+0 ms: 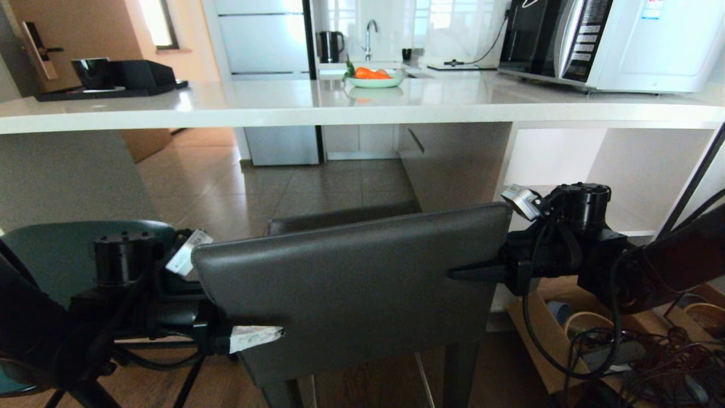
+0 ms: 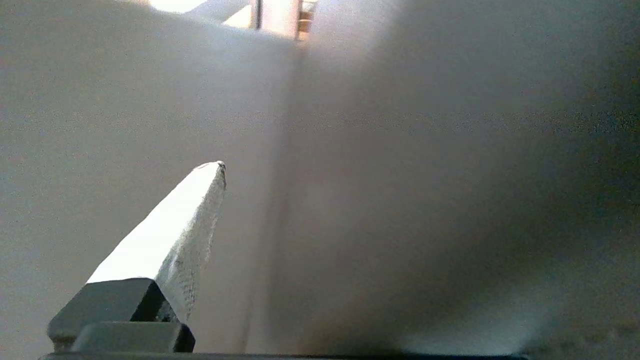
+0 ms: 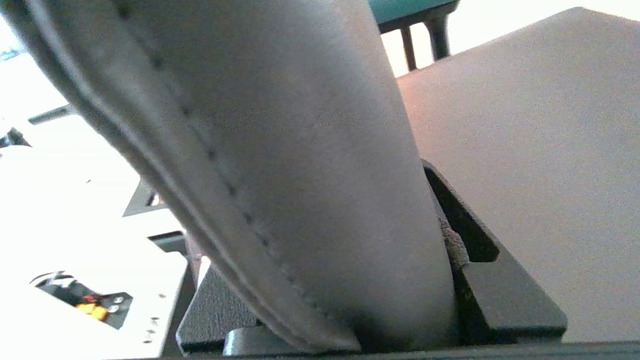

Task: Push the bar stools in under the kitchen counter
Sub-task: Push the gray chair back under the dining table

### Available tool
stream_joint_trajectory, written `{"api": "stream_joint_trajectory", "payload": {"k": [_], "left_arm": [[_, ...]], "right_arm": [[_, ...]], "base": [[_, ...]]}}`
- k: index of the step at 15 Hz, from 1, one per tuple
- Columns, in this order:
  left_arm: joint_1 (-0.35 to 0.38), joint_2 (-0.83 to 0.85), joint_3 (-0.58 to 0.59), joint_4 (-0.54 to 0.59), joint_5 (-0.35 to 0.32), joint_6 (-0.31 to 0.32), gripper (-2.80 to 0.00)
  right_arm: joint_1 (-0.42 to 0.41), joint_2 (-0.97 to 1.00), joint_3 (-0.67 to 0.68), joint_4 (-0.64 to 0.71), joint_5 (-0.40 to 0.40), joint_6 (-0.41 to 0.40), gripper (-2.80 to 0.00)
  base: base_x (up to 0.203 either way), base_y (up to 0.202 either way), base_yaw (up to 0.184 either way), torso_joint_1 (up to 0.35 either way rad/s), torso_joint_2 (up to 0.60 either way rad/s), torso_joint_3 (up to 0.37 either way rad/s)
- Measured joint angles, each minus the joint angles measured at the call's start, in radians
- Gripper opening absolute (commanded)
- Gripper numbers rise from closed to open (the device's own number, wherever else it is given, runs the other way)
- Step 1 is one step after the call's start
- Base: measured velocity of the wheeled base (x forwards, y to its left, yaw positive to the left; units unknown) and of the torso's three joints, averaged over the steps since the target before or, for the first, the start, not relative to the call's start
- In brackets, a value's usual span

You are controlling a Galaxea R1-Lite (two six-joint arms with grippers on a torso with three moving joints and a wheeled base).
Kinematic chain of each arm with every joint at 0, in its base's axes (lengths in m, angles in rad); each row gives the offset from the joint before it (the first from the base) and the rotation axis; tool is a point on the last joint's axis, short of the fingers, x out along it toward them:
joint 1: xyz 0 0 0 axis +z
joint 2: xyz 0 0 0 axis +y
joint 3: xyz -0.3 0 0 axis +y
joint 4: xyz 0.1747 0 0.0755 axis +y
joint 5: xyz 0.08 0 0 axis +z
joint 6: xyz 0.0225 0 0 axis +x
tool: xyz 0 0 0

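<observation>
A: What is the dark grey stool [image 1: 351, 283] like?
B: Smooth leather, rectangular stitched back, at 6 o'clock before the glossy stone kitchen counter [image 1: 294, 107]. Its legs are cut off below.
A: The grippers?
B: The left gripper [image 1: 255, 338] stands spread wide at its 8 o'clock edge; the right gripper [image 1: 476, 272] straddles the 3 o'clock edge, gripping it.
A: The teal stool [image 1: 51, 249]?
B: Rounded, mostly hidden at 9 o'clock.

My left gripper [image 1: 255, 338] and right gripper [image 1: 470, 273] flank the grey stool's back [image 1: 351, 283], facing the bench [image 1: 283, 107]; the teal stool [image 1: 51, 255] stands left.
</observation>
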Motion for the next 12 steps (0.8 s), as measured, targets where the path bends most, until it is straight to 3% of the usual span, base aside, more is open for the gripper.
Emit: {"api": "stream_joint_trajectory", "payload": {"k": [5,12], "left_arm": [[-0.060,-0.001,-0.065,0.021,0.031,-0.025,0.00],[-0.027,0.020,-0.279,0.134,0.039,-0.034,0.00]], "right_arm": [[-0.085,0.054,-0.001,-0.091,0.014,0.003,-2.80],[-0.076,0.058,0.025,-0.110,-0.007,-0.001,-2.80]], "base": [[0.000,0.000,0.000,0.000,0.00,0.000],[0.000,0.000,0.000,0.000,0.00,0.000]]}}
